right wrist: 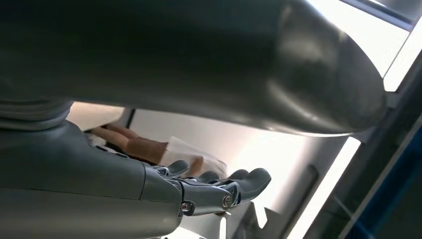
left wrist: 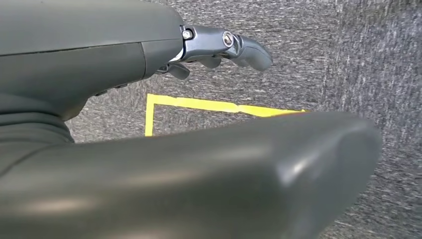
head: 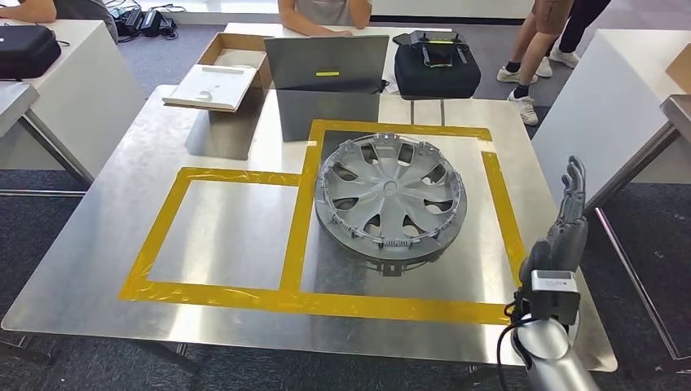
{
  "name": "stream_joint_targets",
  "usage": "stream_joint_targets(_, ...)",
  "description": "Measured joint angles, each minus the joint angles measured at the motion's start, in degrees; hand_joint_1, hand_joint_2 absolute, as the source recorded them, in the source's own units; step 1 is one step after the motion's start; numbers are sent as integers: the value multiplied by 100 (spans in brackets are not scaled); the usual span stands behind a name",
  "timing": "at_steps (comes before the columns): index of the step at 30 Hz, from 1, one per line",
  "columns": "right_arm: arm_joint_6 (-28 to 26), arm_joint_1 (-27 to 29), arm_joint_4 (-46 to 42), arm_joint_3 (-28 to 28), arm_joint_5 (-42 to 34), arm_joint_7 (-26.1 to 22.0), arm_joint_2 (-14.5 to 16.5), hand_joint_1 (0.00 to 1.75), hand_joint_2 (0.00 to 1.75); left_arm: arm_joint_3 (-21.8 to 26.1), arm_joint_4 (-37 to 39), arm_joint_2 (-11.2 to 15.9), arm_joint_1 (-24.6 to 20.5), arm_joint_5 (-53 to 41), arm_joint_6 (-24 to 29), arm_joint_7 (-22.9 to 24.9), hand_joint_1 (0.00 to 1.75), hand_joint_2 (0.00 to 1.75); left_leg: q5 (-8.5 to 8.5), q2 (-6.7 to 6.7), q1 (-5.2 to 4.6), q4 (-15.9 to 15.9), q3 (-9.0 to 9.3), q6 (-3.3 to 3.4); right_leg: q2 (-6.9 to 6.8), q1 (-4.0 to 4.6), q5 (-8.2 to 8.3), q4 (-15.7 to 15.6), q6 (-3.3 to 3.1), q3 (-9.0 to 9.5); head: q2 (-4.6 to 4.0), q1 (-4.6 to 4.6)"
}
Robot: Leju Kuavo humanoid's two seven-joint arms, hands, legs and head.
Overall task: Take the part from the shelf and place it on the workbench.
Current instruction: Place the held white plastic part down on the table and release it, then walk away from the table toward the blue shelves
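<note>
Wheel cover (head: 391, 199) lies on workbench (head: 98, 269) — well apart from right hand's fingers (head: 573, 191).

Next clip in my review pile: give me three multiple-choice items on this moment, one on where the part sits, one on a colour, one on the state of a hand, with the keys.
1. Where is the wheel cover?
A. On the cardboard box
B. On the workbench, inside the right taped rectangle
C. In the right hand

2. What colour is the tape on the workbench?
A. Yellow
B. Red
C. Blue

3. What is the state of the right hand?
A. Gripping the wheel cover
B. Pressing on the laptop
C. Empty, fingers extended

Key: 1 B, the cover lies flat within the right rectangle. 2 A, the taped outlines are yellow. 3 C, the hand is raised beside the table's right edge, holding nothing.
</note>
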Motion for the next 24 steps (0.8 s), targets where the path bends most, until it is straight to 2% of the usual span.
stream_joint_targets(5,-230,590,-1182,12,325,5,-87,0,0,27,-9,5,-17,6,68,38,0,0,-3,9,-29,-2,11,63,4,-32,15,-19,42,14,0,-10)
stream_joint_targets(7,-263,713,-1440,43,438,8,-117,0,0,28,-16,-3,-45,6,85,72,0,0,56,29,3,-84,36,108,10,-38,-55,61,71,-10,0,-6)
stream_joint_targets(8,-267,760,-1536,60,479,10,-131,0,0,28,-19,-7,-61,7,93,87,0,0,86,40,24,-129,45,133,13,-40,-176,225,88,-81,0,4)
stream_joint_targets(9,-267,805,-1616,82,513,11,-141,0,0,31,-22,-10,-76,10,103,101,0,0,107,52,42,-157,47,148,16,-54,-360,516,108,-213,0,16)
stream_joint_targets(11,-261,886,-1717,135,556,13,-149,0,0,40,-28,-9,-100,19,119,114,0,0,125,62,56,-164,25,146,16,-93,-720,1260,160,-568,0,36)
stream_joint_targets(12,-257,929,-1754,159,569,14,-149,0,0,50,-31,-11,-108,24,122,114,0,0,133,66,65,-159,11,133,15,-123,-782,1514,189,-690,0,38)
stream_joint_targets(13,-251,969,-1790,176,581,15,-149,0,0,61,-31,-17,-114,25,123,113,0,0,142,68,79,-149,-5,114,13,-153,-718,1556,219,-710,0,40)
stream_joint_targets(14,-244,1005,-1827,185,593,15,-149,0,0,71,-32,-26,-119,24,124,112,0,0,151,69,101,-133,-23,88,10,-185,-552,1366,253,-614,0,42)
stream_joint_targets(16,-210,1080,-1907,190,633,15,-149,0,0,82,-39,-42,-128,14,124,112,0,0,162,61,145,-78,-72,8,6,-238,-184,602,317,-216,0,55)
stream_joint_targets(17,-189,1135,-1949,186,654,15,-148,0,0,83,-45,-46,-132,7,124,112,0,0,170,50,157,-51,-93,-46,22,-239,-57,323,305,-79,0,64)
stream_joint_targets(18,-166,1197,-1990,177,674,15,-148,0,0,83,-52,-49,-135,1,123,114,0,0,182,39,156,-25,-114,-104,39,-233,-20,158,268,-16,0,73)
stream_joint_targets(21,-95,1418,-2124,101,658,16,-140,0,0,83,-65,-60,-139,-16,116,143,0,0,248,20,163,-39,-147,-265,66,-205,3,147,71,-106,0,62)
stream_joint_targets(22,-67,1495,-2170,56,617,16,-134,0,0,83,-67,-61,-139,-22,111,162,0,0,200,25,175,-9,-170,-295,58,-203,37,154,9,-142,0,48)
stream_joint_targets(23,-35,1580,-2219,-2,566,17,-125,0,0,83,-69,-61,-140,-28,104,179,0,0,61,33,179,117,-222,-307,48,-203,79,147,-48,-180,0,29)
stream_joint_targets(24,1,1662,-2261,-68,514,17,-115,0,0,83,-71,-61,-144,-33,96,192,0,0,-170,40,175,368,-310,-304,36,-193,124,143,-94,-227,0,6)
